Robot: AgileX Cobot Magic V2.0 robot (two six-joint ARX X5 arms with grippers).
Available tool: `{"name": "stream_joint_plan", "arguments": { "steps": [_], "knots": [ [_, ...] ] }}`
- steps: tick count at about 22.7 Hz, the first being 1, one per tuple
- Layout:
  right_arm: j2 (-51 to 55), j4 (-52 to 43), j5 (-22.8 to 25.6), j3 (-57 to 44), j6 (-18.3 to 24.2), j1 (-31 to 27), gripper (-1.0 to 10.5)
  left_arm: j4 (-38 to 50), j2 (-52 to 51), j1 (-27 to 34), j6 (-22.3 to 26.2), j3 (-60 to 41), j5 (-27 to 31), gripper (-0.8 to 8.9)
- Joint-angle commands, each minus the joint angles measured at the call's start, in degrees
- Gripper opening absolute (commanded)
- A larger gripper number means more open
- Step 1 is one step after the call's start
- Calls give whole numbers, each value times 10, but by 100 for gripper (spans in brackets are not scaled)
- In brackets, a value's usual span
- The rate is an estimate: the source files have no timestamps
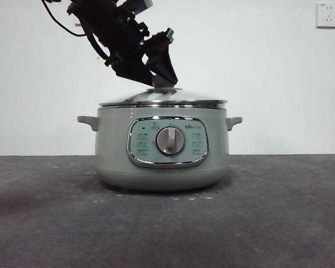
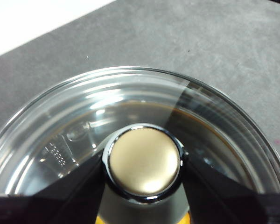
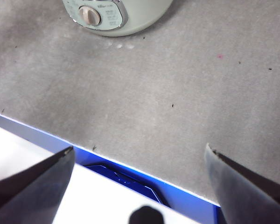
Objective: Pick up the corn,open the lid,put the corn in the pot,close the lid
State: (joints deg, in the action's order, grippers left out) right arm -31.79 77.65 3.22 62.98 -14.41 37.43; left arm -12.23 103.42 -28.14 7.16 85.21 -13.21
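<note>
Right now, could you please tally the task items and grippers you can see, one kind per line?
Pots: 1, the pot, green, on the table.
Lids: 1, the lid, glass, sitting on the pot.
Grippers: 2, the left gripper closed on the lid's knob, the right gripper open, off to the side.
Corn: 1, the corn, yellow, in the pot.
Total: 5.

- A bare test room or robot lab, not a lived-in kitchen.
- A plain white wall [image 1: 257, 72] carries only two white sockets [image 1: 328, 15].
- A grey felt-covered table [image 1: 279, 212] with a blue edge [image 3: 46, 133] holds a single electric pot [image 1: 162, 162], with a black robot arm [image 1: 120, 33] above.
</note>
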Motion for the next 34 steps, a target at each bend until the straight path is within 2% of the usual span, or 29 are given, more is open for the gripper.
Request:
{"name": "stream_joint_plan", "arguments": {
  "steps": [1,9,13,14,16,17,18,22,25,30,34],
  "knots": [
    [2,15,2,-4,-6,1,469,15,5,-3,-7,9,-6,-9],
    [2,15,3,-4,-5,1,469,-27,7,-3,-7,9,-4,-8],
    [2,15,3,-4,-5,1,469,-27,7,-3,-7,9,-6,25],
    [2,15,3,-4,-5,1,469,-28,7,-2,-7,9,-7,82],
    [2,15,3,-4,-5,1,469,-27,7,-2,-7,10,-7,287],
    [2,15,3,-4,-5,1,469,-27,7,-2,-7,12,-7,358],
    [2,15,3,-4,-5,1,469,-26,7,-2,-7,13,-7,387],
    [2,15,3,-4,-6,1,469,-38,7,-2,-7,37,-7,387],
    [2,15,3,-4,-5,1,469,-78,6,1,-7,81,-6,387],
    [2,15,21,-4,-4,1,469,-232,-14,6,9,180,-7,387],
    [2,15,33,-4,-3,1,469,-301,-97,21,8,186,-7,387]
  ]
}}
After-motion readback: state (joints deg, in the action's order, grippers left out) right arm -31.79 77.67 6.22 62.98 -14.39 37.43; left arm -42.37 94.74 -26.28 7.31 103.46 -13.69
